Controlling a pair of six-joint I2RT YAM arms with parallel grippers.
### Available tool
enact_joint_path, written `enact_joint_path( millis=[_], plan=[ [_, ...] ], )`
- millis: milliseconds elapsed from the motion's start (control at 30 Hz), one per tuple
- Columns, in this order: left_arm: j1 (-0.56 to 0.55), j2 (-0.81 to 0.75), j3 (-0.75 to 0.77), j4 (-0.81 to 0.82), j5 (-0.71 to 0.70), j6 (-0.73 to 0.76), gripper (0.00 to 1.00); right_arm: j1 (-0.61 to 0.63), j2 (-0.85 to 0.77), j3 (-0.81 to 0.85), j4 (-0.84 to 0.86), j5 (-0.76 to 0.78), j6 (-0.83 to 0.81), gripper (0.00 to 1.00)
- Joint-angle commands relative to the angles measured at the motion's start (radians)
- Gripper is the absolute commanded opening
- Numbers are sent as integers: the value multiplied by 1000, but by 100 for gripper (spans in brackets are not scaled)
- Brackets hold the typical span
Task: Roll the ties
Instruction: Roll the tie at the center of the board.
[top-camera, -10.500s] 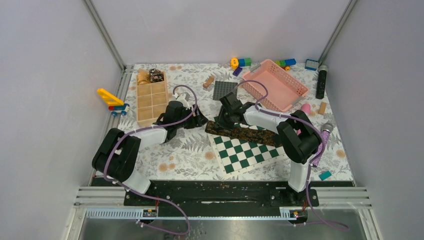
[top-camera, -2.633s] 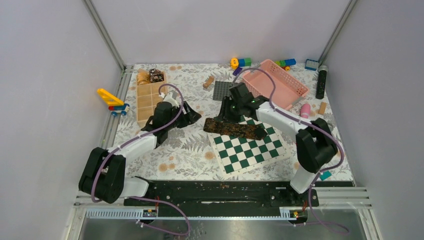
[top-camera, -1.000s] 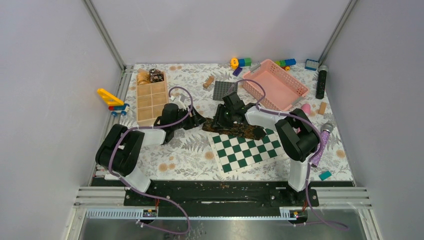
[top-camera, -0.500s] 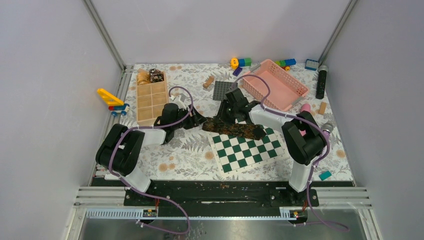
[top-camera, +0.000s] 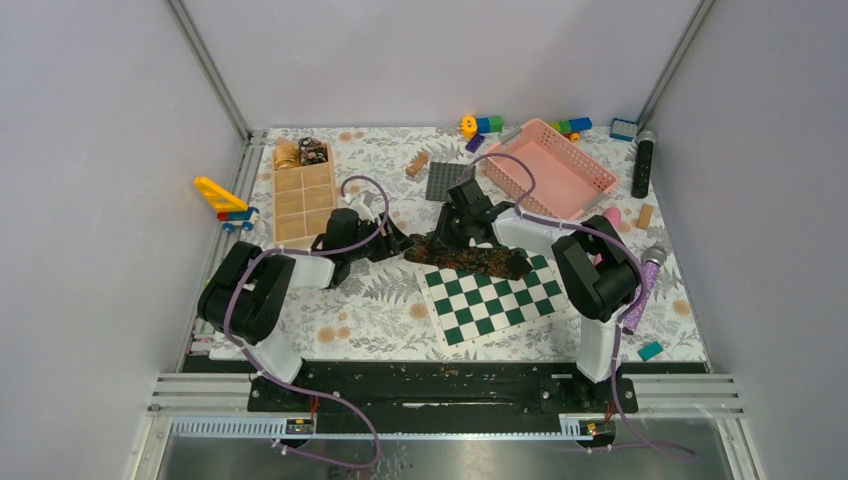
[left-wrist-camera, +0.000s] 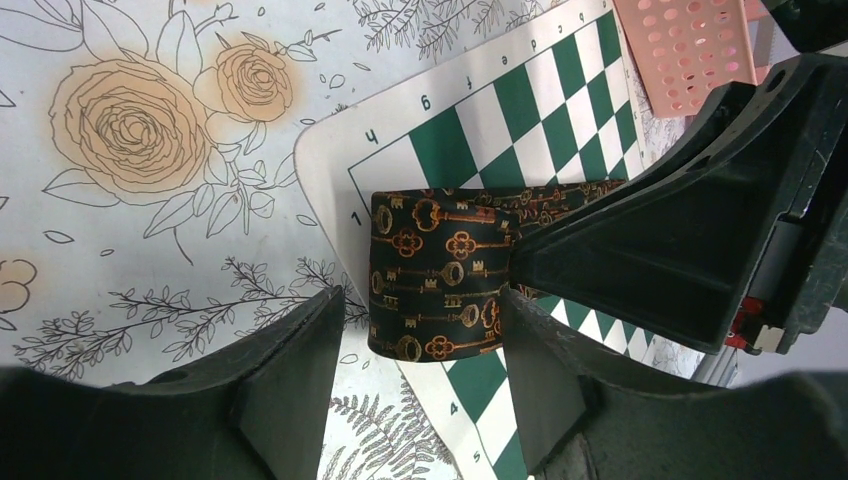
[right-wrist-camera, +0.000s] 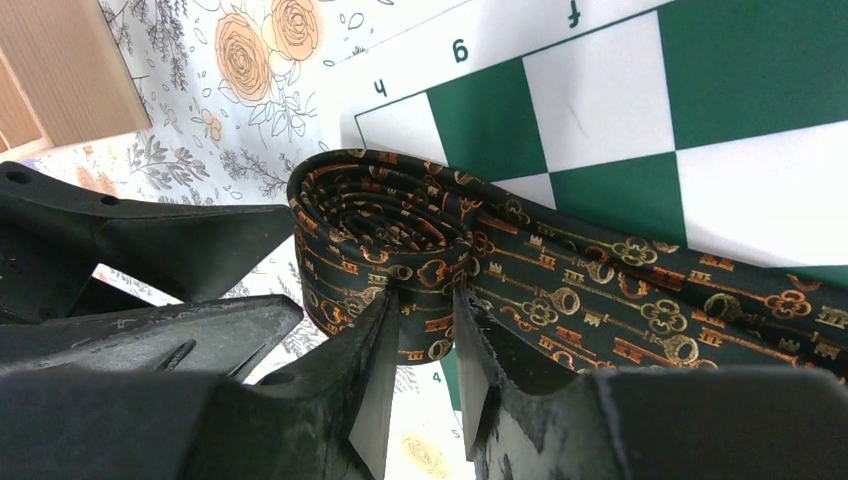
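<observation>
We find the tie (top-camera: 470, 258) along the far edge of the chessboard (top-camera: 495, 305), near the middle of the table (top-camera: 370, 300). Its left end is wound into a coil (left-wrist-camera: 437, 275) standing at the board's far-left corner, and the tail runs flat toward the right. Our right claw (right-wrist-camera: 424, 300) is drawn in narrow with a bit of the coil's wall between its fingers; we read that as a pinch on the tie, perhaps a light one. Our left claw (left-wrist-camera: 420, 300) stands wide, one finger on each side of the coil, holding nothing; whether a finger brushes the cloth we cannot tell. We judge the step to be winding the coil on along the flat tail. To do it well we should turn the coil rightward in small bites. The pinch should sit low on the wall so the inner turns do not telescope out. The left claw can serve as a fence against sideways drift, keeping each turn's edges flush. The cloth looks slick and the board may slide, so we should press lightly. Much of the tail is not yet rolled.
</observation>
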Motion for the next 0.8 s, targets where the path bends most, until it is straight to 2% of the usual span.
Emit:
enact_joint_path(
  millis=[0,333,767],
  plan=[
    [1,21,6,96,40,-12,59,-9,33,39,-1,24,-3,34],
    [-18,56,8,146,80,-16,62,-23,42,34,-10,17,5,33],
    [-33,93,39,130,76,-28,64,-28,29,12,4,-3,1,33]
  ],
)
